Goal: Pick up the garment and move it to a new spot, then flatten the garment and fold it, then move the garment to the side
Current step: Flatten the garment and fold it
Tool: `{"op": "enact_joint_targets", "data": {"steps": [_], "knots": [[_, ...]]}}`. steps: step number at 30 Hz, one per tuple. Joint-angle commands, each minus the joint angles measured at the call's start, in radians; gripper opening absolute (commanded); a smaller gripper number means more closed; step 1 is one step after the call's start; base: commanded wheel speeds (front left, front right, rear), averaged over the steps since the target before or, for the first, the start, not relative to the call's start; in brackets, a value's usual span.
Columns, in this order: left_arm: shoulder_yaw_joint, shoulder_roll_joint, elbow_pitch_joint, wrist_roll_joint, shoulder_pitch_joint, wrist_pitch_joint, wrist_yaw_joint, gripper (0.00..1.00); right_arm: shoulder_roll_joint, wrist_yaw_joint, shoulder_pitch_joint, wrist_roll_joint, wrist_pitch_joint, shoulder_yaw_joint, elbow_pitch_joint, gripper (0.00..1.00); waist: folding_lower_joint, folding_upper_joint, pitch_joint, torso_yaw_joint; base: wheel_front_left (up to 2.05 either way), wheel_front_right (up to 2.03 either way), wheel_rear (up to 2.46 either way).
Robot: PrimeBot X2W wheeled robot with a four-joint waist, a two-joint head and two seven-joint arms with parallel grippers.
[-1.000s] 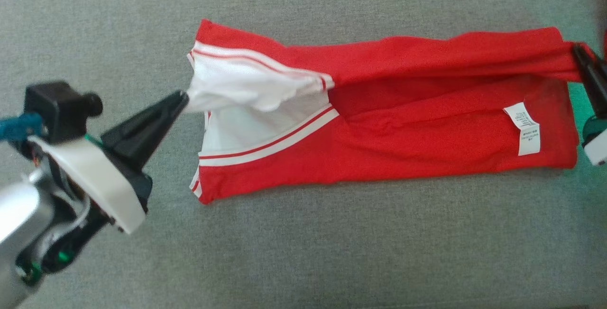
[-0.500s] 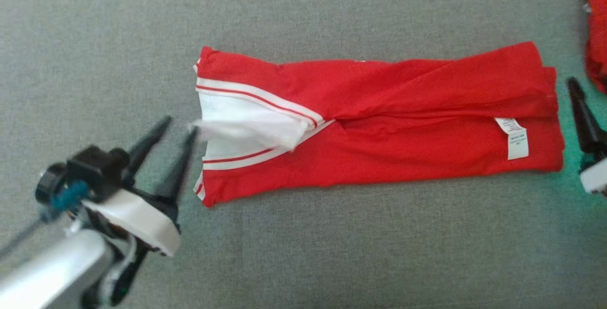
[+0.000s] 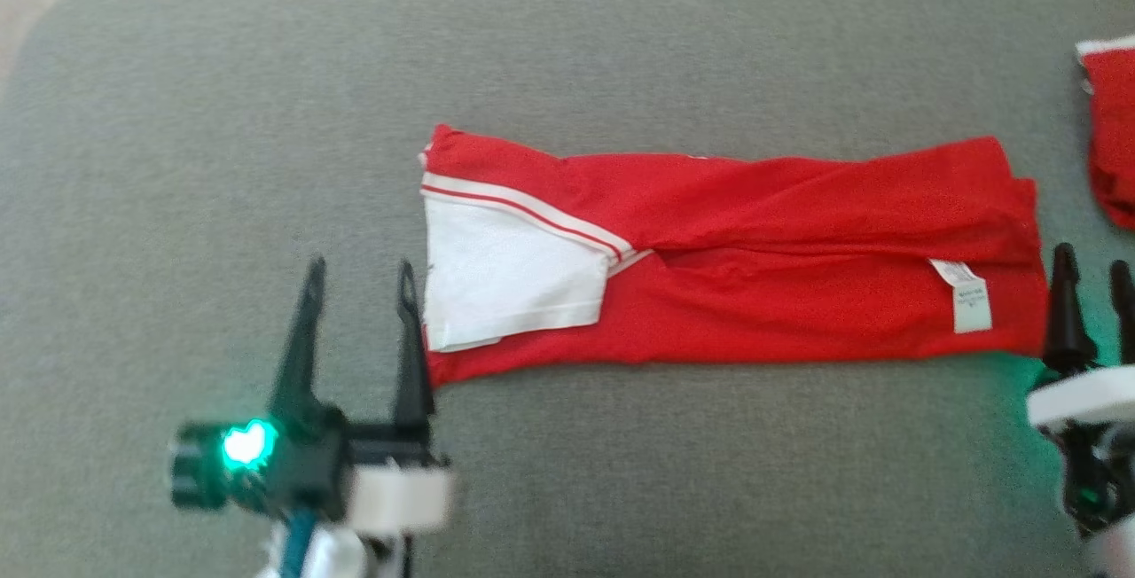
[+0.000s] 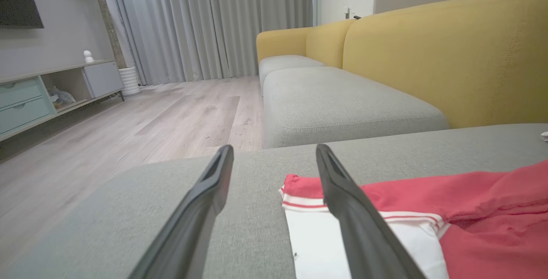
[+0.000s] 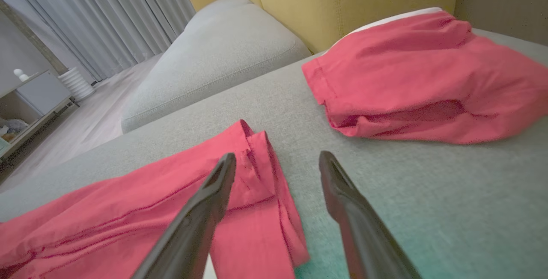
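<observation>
A long red fabric garment with a white panel and red-and-white striped trim lies flat on the wide grey upholstered cushion. It sits around the cushion's middle and somewhat toward its right edge. It is doubled lengthwise into a narrow strip, and its long axis runs side to side across the cushion. The white-panelled end points toward the cushion's left edge. The end with the small white sewn-in label points toward the right edge. The left gripper stands just beside the near corner of the white end, jaws apart and empty. The right gripper stands at the near corner of the label end, jaws also apart and gripping nothing; one finger overlaps the cloth's edge, and I cannot tell if it touches. Having one gripper at each short end probably suits handling so long a strip, since both ends can be taken together for the next fold across its length. A second crumpled red cloth rests apart, near the far right edge.
</observation>
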Motion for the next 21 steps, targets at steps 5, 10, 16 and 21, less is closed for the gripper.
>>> {"op": "enact_joint_targets", "data": {"steps": [5, 10, 16, 21], "knots": [[0.072, -0.084, -0.046, 0.138, 0.07, -0.006, -0.035, 1.0, 0.059, 0.007, -0.103, -0.081, 0.031, -0.07, 0.101, 1.0, 0.0001, -0.0001, -0.012, 0.057, 0.0, 0.0, 0.0], [0.112, -0.135, -0.039, 0.196, 0.098, -0.006, -0.098, 1.0, 0.1, 0.007, -0.161, -0.144, 0.066, -0.165, 0.226, 1.0, 0.0001, -0.0001, -0.009, 0.086, 0.0, 0.0, 0.0], [0.17, -0.18, -0.028, 0.228, 0.123, -0.006, -0.164, 1.0, 0.137, 0.007, -0.202, -0.253, 0.13, -0.233, 0.337, 1.0, 0.0001, -0.0001, -0.012, 0.094, 0.0, 0.0, 0.0], [0.222, -0.217, -0.019, 0.242, 0.144, -0.006, -0.215, 1.0, 0.166, 0.007, -0.207, -0.281, 0.193, -0.211, 0.337, 0.0, 0.0001, -0.0001, -0.02, 0.09, 0.0, 0.0, 0.0]]}}
